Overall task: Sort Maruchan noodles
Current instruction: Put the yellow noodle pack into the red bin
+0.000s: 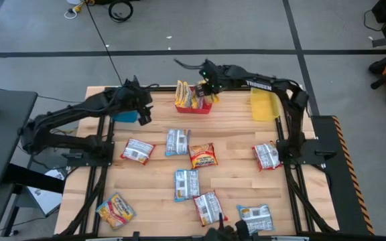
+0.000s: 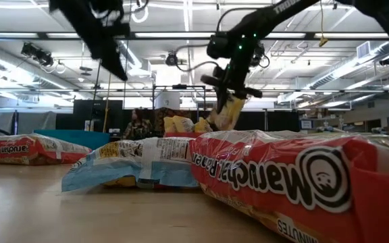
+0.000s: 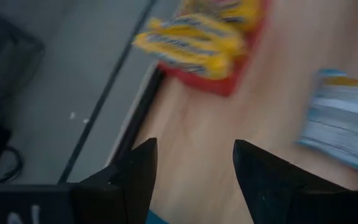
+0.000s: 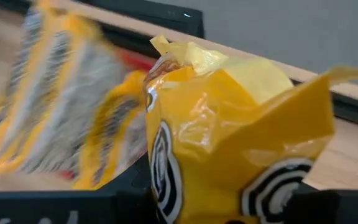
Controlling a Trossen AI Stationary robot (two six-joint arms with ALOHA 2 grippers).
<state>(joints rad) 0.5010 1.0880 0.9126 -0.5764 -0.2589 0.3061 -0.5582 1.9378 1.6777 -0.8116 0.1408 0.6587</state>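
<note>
Right end effector (image 1: 210, 86) hangs directly over the red plastic bin (image 1: 193, 107) at the far edge of the wooden counter (image 1: 226, 181), its two dark fingers closed on a crinkly yellow-orange plastic noodle packet (image 4: 229, 143) that fills the right wrist view. In the low view the held packet hangs down from the fingers, long axis near upright, just above the yellow packets already standing on edge in that bin. So the relation that matters is vertical: the bin lies straight below the packet, and I judge a short descent and release is all the next move needs, though whether the packet will slot between the upright ones or ride over the rim cannot be told from here. Left end effector (image 1: 141, 110) moves above the counter just right of the blue plastic bin (image 1: 124, 116) at the far left, fingers apart and holding nothing, with bare counter between them in its own wrist view. Loose packets remain flat on the counter; the red-and-white one (image 1: 137, 150) and the blue-and-white one (image 1: 177, 142) lie nearest the left arm, towards the counter's middle from it, long axes roughly across its reach. A yellow plastic bin (image 1: 263, 105) stands at far right.
</note>
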